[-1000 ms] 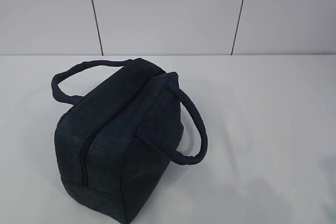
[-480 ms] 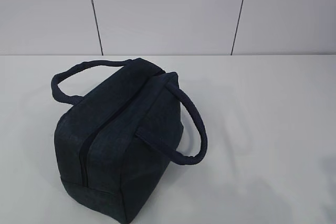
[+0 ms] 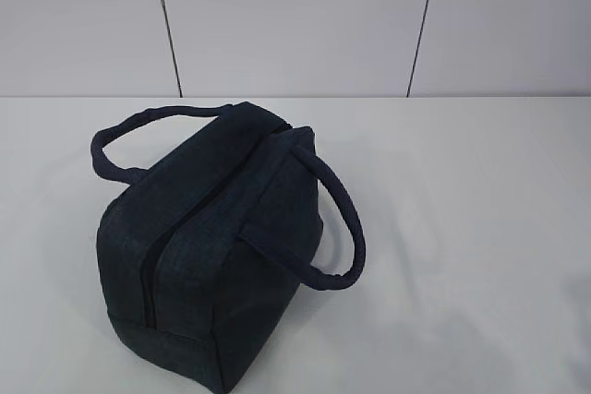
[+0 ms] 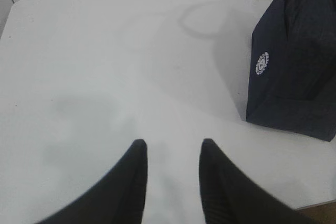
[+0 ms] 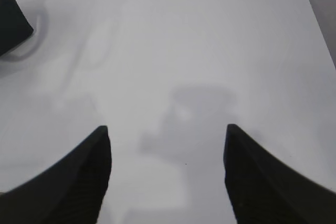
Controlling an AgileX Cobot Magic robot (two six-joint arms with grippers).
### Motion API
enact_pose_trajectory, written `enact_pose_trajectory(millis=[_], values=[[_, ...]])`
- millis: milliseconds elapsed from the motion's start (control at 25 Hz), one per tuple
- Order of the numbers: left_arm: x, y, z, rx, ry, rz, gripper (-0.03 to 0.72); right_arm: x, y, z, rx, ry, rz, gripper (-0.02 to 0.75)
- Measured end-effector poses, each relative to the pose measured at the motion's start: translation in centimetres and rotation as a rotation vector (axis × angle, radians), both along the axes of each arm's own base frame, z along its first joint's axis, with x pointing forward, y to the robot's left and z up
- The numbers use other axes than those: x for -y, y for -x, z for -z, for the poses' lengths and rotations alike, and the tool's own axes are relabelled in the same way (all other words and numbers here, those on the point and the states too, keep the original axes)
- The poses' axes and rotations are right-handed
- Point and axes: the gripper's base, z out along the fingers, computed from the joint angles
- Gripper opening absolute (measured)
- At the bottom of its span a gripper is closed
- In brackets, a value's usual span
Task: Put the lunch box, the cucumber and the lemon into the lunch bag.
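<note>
A: Item one, the lunch bag (image 3: 208, 251). Location and condition?

B: Dark navy fabric, boxy, standing on the white table (image 3: 480, 228). Top seam reads as a dark line running along the ridge; whether it is fully zipped cannot be told. Two padded loop handles: one (image 3: 120, 140) arching off the far-left side, the other (image 3: 337, 228) drooping over the right flank. Small white round emblem (image 4: 262, 63) on the end panel, seen from the left wrist.

A: Item two, left gripper (image 4: 170, 148)?

B: Two black fingers, spread with a moderate gap, nothing between them, poised over bare tabletop. The bag lies ahead of it and off to its right, well apart from the fingertips, with one handle loop reaching out at the top of that view.

A: Item three, right gripper (image 5: 168, 129)?

B: Fingers splayed wide, holding nothing, above bare table. Its own shadow falls just ahead between the fingers. Only a dark corner of the bag (image 5: 11, 22) shows, far ahead and to its left.

A: Lunch box, cucumber, lemon?

B: Not visible in any view; whether they sit inside the bag cannot be told.

A: Backdrop?

B: Pale panelled wall (image 3: 295, 20) behind the table.
</note>
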Motion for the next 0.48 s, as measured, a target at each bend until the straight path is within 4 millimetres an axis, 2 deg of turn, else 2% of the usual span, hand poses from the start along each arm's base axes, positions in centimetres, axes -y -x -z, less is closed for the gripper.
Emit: enact_pose_trajectory(millis=[480], values=[[0.0,0.0,0.0,0.0,0.0,0.0,0.243,0.0,0.0,0.0,0.0,0.0,0.0,0.491]])
